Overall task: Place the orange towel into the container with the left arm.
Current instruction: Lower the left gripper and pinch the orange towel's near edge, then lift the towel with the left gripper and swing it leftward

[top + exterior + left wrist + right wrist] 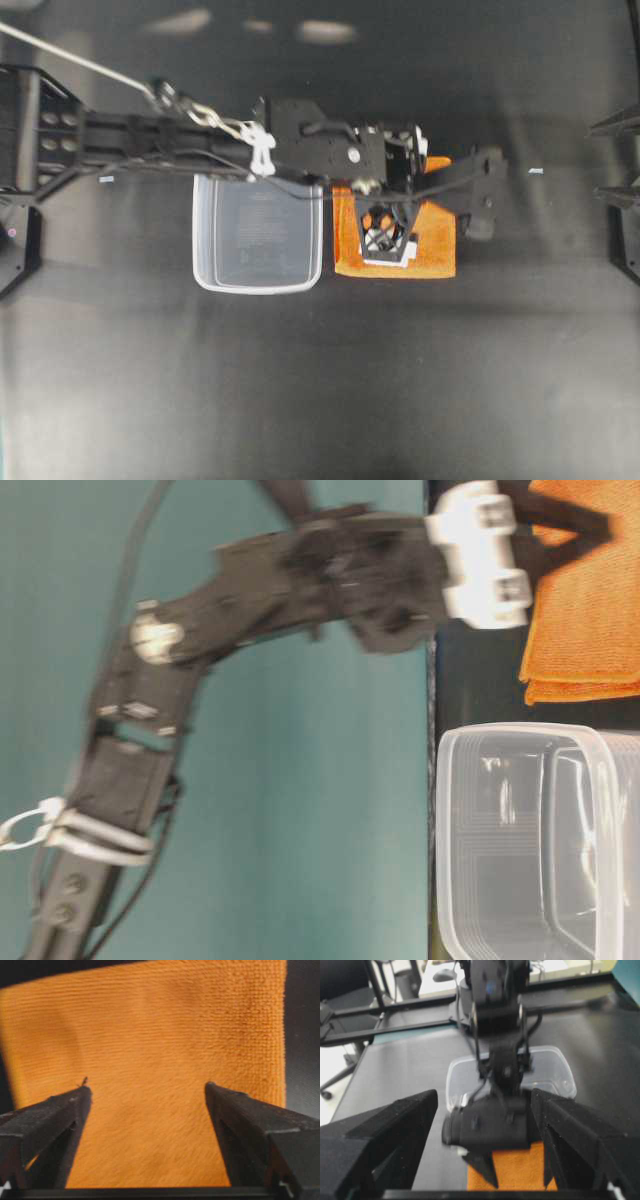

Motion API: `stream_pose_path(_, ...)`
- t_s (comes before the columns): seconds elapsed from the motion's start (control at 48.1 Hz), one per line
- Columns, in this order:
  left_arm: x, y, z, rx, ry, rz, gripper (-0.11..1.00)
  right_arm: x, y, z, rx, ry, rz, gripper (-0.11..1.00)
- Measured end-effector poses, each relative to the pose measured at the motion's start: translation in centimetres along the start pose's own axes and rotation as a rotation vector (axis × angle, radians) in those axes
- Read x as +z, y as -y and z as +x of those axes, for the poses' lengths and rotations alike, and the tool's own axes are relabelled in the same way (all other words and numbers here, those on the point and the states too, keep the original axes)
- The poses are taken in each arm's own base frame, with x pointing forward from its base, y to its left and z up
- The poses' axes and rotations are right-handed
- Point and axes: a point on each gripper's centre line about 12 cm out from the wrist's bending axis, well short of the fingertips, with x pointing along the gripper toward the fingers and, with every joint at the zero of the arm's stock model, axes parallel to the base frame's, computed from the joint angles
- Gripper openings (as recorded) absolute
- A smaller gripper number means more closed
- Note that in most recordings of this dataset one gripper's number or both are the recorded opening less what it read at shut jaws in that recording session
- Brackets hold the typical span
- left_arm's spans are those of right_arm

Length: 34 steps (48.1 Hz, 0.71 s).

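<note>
No brand, label or writing can be read anywhere; faint embossed marks on the floor of the container (258, 235) are too small to make out.

In the overhead view the orange towel (437, 250) lies flat on the dark desk (320, 390), just beside the container at its 3 o'clock side, the two close together but whether they touch cannot be told. The container stands upright near the middle of the desk, and nothing lies in it.

The left arm (200, 140) reaches in from 9 o'clock, crossing over the container's far rim, and its left tool (388, 240) hangs directly above the towel, pointing down. In the left wrist view the left tool (147, 1092) has its fingers (55, 1120) spread wide, one toward 8 o'clock and the other toward 4 o'clock, with orange terry cloth filling the gap between them. The tips look very near the cloth, but contact cannot be confirmed, and no fold of towel is pinched.

The right tool (485, 1105) is spread too, holding nothing; its view looks across at the left arm, with the towel at 6 o'clock below it and the container behind. In the table-level view, which is turned on its side, the towel (585, 610) sits at 12 o'clock from the container (540, 840).
</note>
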Motion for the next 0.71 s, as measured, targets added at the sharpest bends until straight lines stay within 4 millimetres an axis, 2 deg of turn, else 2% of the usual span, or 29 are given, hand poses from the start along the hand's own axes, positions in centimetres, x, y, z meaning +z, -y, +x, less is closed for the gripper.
stream_pose_path(0.104,-0.4,0.4,1.2,-0.005,-0.018,0.005,0.88,0.0,0.0,0.0,0.000,0.000,0.000,0.74)
stream_pose_path(0.333,-1.3,0.2,1.6,-0.006,-0.030,-0.001,0.86,0.0,0.0,0.0,0.000,0.000,0.002,0.74)
stream_pose_path(0.437,-1.6,0.4,1.6,-0.009,-0.039,-0.001,0.81,0.0,0.0,0.0,0.000,0.000,0.000,0.74)
stream_pose_path(0.541,-1.8,0.6,1.5,-0.011,-0.040,0.001,0.62,0.0,0.0,0.0,0.000,0.000,0.002,0.73)
stream_pose_path(0.707,-1.6,1.1,1.0,-0.012,-0.035,0.018,0.17,0.0,0.0,0.0,0.000,0.000,0.002,0.73)
